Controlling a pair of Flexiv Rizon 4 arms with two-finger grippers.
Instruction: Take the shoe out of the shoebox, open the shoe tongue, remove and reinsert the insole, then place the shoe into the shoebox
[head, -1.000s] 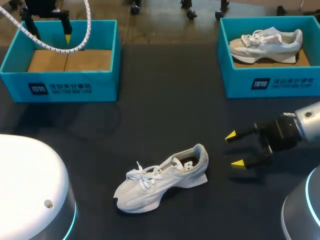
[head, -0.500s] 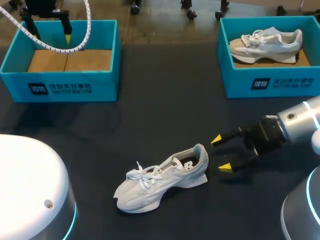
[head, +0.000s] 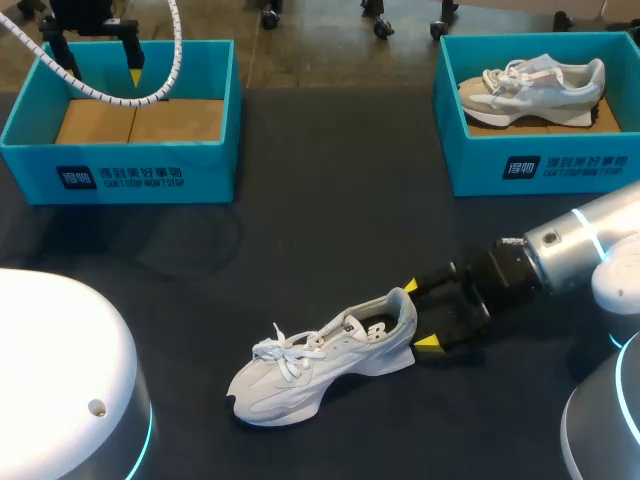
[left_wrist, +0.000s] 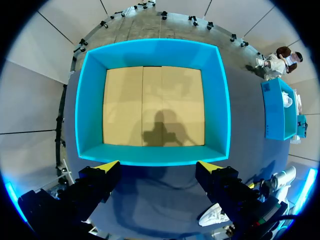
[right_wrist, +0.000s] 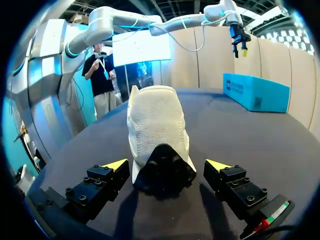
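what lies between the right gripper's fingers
The heel of the white shoe sits between the open fingers of the right gripper, with a gap on each side. The right wrist view shows it best.

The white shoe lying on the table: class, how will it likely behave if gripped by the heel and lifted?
The shoe probably weighs little, being a slim fabric trainer. Its soft-looking heel collar may squash under the right gripper. Held there, the long toe would likely droop.
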